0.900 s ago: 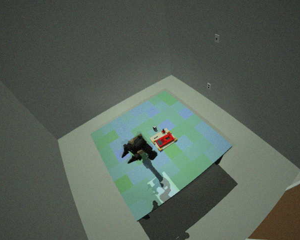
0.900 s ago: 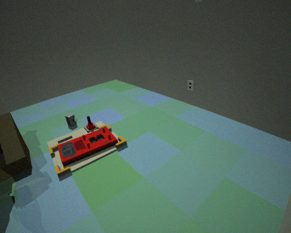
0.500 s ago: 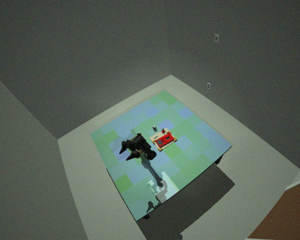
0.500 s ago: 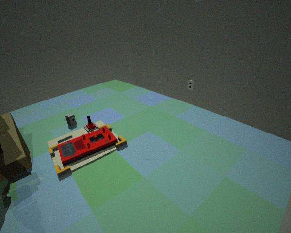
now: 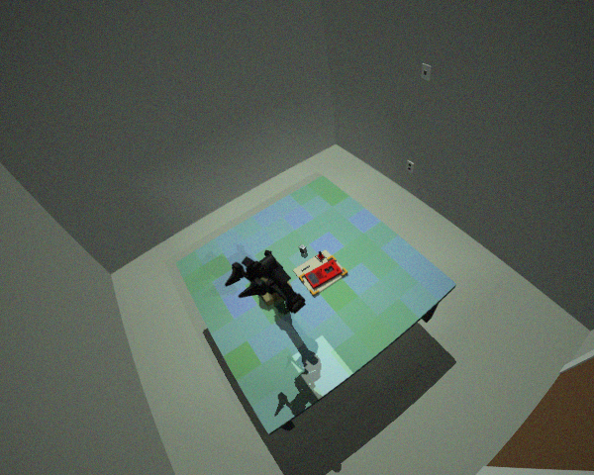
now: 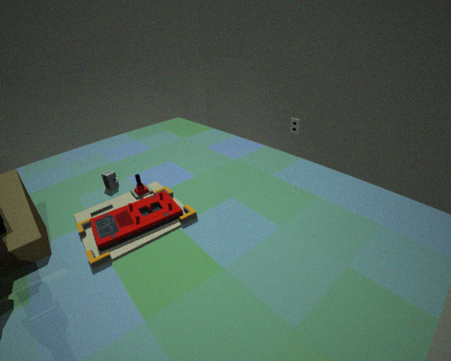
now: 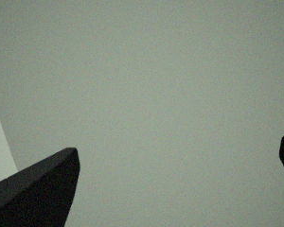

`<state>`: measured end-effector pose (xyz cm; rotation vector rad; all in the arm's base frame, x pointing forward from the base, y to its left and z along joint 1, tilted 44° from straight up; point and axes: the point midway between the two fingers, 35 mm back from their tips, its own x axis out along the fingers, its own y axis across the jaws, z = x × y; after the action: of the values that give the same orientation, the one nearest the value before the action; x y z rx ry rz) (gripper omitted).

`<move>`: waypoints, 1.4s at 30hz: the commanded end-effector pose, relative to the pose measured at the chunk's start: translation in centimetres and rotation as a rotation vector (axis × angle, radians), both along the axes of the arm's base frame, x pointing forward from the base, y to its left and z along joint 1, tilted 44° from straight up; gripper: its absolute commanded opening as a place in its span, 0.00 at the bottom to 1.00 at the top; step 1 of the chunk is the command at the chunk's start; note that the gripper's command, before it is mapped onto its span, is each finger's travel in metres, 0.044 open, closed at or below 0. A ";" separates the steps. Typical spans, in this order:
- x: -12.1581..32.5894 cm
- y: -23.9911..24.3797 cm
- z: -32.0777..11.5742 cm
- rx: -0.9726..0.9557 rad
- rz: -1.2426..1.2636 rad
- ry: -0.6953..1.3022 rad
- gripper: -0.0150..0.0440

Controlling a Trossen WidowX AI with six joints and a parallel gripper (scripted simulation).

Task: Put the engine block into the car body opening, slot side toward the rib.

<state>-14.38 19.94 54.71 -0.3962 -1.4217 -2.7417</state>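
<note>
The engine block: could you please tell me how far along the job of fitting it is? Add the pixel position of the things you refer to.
Nothing looks done: the grey block [image 5: 302,249] [image 6: 109,180], apparently the engine block, stands beside the board, outside the red car body [image 5: 315,277] [image 6: 129,229]. Nothing is in hand; the gripper [image 5: 233,286] is open. Left: grasping, orienting, seating and withdrawing.

Over on the dark grey wall there's a power outlet [image 5: 410,165] [image 6: 295,125], with a light switch [image 5: 426,71] higher up. A patchwork of blue and green squares covers the table [image 5: 405,255] [image 6: 315,233], and a brown patch [image 5: 568,419] shows at the room's near right corner, beyond a pale strip.
</note>
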 end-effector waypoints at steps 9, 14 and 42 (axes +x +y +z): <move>2.0 5.2 -0.3 0.041 -0.166 0.063 1.00; 3.1 7.7 -0.7 0.074 -0.255 0.078 1.00; 14.9 21.2 -7.2 0.171 -0.870 -0.035 1.00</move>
<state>-0.83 40.19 48.45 -1.1698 -1.1815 -3.4293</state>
